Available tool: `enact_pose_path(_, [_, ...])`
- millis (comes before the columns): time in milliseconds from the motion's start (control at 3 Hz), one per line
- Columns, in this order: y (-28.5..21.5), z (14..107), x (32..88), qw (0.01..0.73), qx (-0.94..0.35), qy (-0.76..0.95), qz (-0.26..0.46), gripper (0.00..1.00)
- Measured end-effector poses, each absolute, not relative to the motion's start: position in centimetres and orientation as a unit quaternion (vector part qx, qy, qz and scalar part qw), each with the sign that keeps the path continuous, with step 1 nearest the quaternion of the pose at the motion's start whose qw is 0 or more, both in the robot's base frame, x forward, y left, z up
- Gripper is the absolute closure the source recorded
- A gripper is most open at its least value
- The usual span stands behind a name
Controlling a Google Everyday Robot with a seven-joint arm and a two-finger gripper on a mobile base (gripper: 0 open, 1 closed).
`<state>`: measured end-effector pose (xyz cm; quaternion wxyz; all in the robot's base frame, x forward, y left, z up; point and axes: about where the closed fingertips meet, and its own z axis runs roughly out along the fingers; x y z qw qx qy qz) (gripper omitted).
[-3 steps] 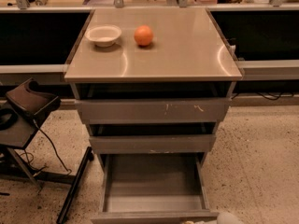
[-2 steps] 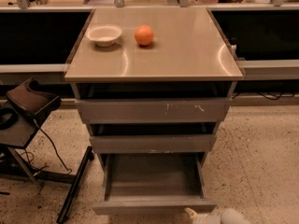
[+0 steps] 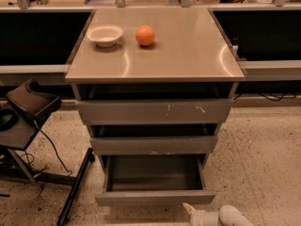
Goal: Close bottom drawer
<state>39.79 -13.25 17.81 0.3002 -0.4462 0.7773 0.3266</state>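
Grey btm drawer (image 3: 154,180), lowest of 3, open; pincer (image 3: 189,208) nr its front.

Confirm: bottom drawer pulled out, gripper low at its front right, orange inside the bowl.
Wrong on the orange: camera view shows it beside the bowl, not inside. The bottom drawer is pulled out, gripper low at its front right.

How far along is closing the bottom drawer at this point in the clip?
Done: the gripper is down near the floor, at the right end of the bottom drawer front. In hand: the push, as the drawer front sits further in than a second ago. Left: most of the travel, since the drawer's inside is open to view and its front stands well out from the middle drawer.
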Motion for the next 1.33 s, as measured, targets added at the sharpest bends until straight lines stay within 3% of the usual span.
enact_pose_path(1333, [-14.7, 19.8, 51.4, 0.350, -0.429, 0.771, 0.316, 0.00])
